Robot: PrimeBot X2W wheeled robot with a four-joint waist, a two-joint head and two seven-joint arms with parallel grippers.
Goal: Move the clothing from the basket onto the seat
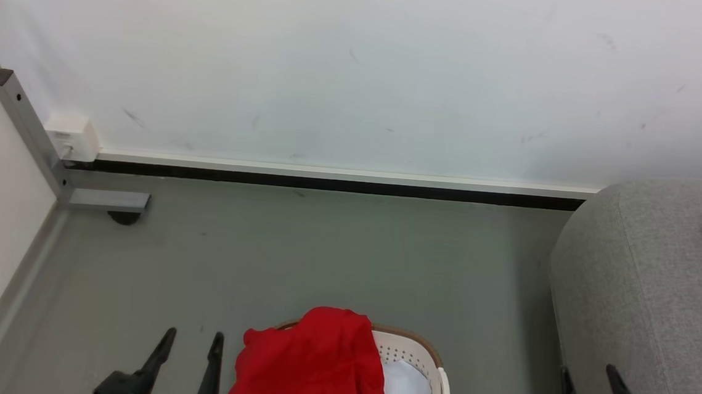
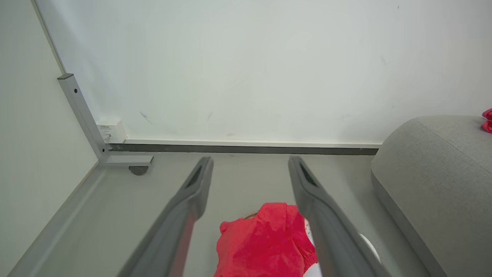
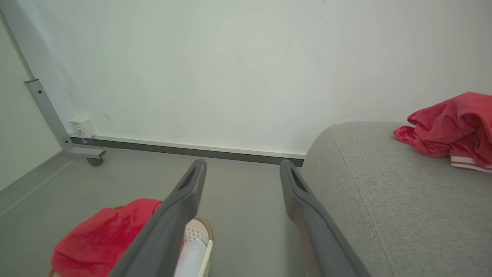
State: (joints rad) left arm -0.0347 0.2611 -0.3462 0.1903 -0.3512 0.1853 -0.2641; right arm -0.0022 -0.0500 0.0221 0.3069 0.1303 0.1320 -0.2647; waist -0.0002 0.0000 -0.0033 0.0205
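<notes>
Red garment [image 1: 315,361] was seen draped over the basket [image 1: 442,382], bunched across the left side of the rim and hanging partly outside. It was not yet on the sofa [image 1: 641,291]. A pale cloth [image 1: 402,392] was seen inside the basket, touching the garment and partly under it. A second red garment [image 3: 449,127], striped hem showing, was seen lying on the sofa top, well apart from the basket.

Left gripper [image 1: 193,334] was seen with fingers spread wide and nothing held, just left of the red garment. Right gripper [image 1: 588,369] was likewise seen spread wide and empty, between basket and sofa, near the sofa's side.

Handling, as judged: garment was taken to be light, soft and limp, so sag and trailing would be expected once lifted. Slip risk was judged low, since it is fabric. Snag risk on the rim or the perforated wall was judged real.

Best hold was judged to be the raised fold at the top of the heap, pinched through several layers, well clear of the rim. The pale cloth would need to be kept out of the pinch. Enough lift would be needed for the hanging end to be cleared over the rim before anything is carried right to the sofa
</notes>
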